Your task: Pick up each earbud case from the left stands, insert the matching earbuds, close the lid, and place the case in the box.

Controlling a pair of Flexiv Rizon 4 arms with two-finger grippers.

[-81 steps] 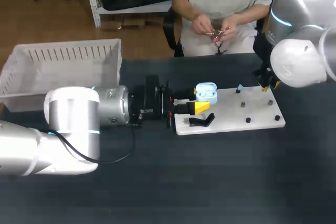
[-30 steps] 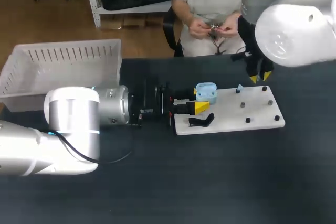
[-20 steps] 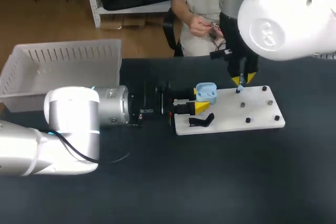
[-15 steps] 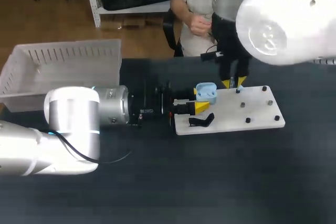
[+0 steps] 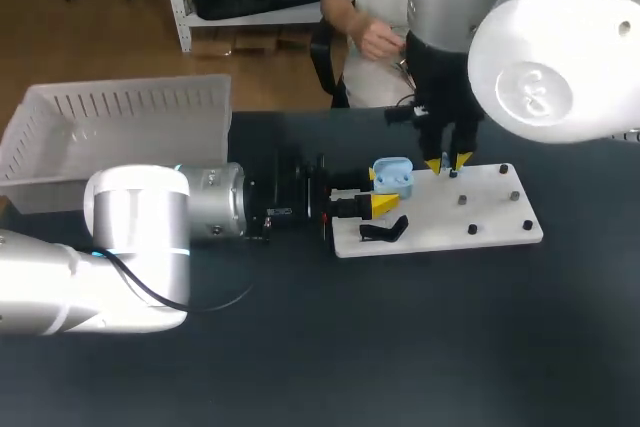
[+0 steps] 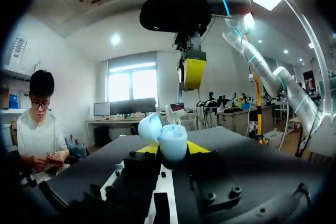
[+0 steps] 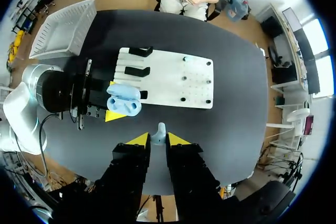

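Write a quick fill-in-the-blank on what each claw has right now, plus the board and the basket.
1. The left claw is shut on a light ____ earbud case.
2. The right claw pinches a small ____ between its yellow tips.
3. The black stand rests on a ____ board.
4. The white basket sits on the robot's ____ side of the table.

Missing words: blue; earbud; white; left.
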